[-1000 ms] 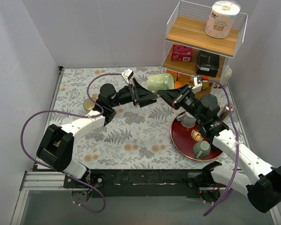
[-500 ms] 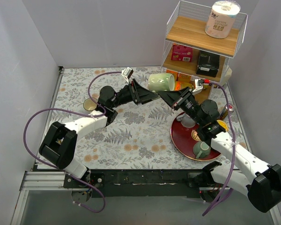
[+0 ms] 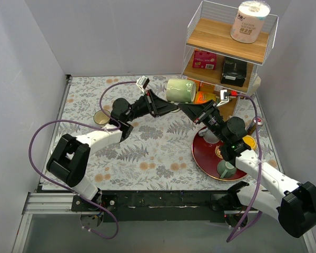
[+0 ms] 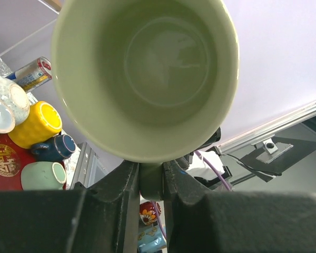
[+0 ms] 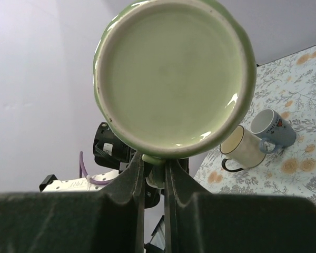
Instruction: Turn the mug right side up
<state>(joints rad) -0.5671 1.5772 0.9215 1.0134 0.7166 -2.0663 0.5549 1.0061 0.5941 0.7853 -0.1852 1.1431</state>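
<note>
A pale green mug (image 3: 180,90) hangs on its side in the air above the back middle of the table. Its mouth faces the left wrist camera (image 4: 147,68) and its base faces the right wrist camera (image 5: 176,74). My left gripper (image 3: 174,108) comes from the left and is shut on the mug's handle (image 4: 150,182) just under the rim. My right gripper (image 3: 185,109) comes from the right and is shut on the same handle (image 5: 155,176) below the base. The two sets of fingertips nearly meet under the mug.
A red round tray (image 3: 205,158) with several cups lies at the right, under my right arm. A wire shelf rack (image 3: 229,47) with boxes and a paper roll (image 3: 250,21) stands at the back right. A cream mug (image 3: 100,117) sits at the left.
My left gripper's jaws have closed on the mug's handle. Both arms have edged slightly toward the back with the mug, which still lies on its side.
</note>
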